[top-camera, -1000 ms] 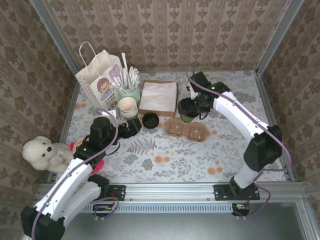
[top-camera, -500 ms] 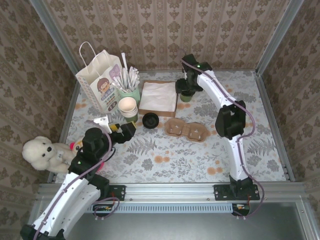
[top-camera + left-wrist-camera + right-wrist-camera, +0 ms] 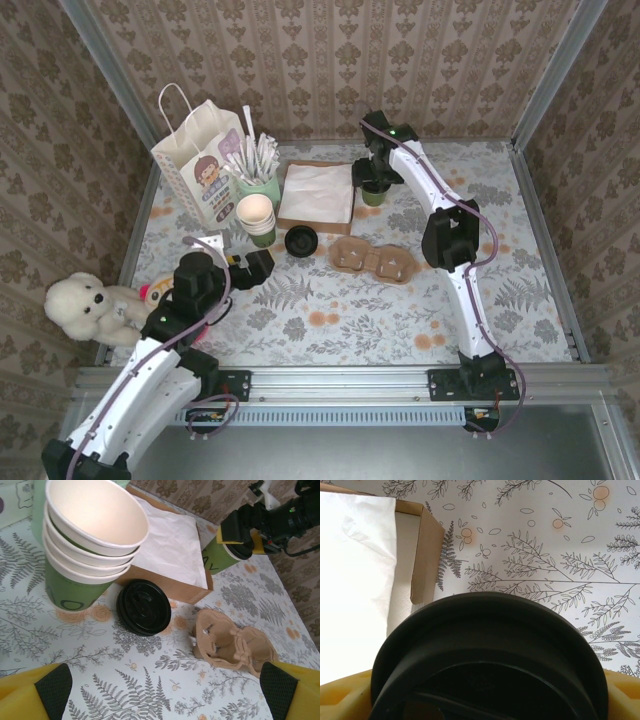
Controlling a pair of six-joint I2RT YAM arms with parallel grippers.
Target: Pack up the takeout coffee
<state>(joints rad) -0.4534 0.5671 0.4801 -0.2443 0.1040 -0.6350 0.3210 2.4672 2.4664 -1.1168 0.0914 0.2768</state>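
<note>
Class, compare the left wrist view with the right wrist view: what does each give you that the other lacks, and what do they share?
The left wrist view adds the stack of lidless cups, a loose black lid, the cardboard cup carrier and the open left gripper. The right wrist view adds a close look down on the lid of the takeout coffee. Both share the takeout coffee clamped in the right gripper, the napkin box and the fern-print table.
</note>
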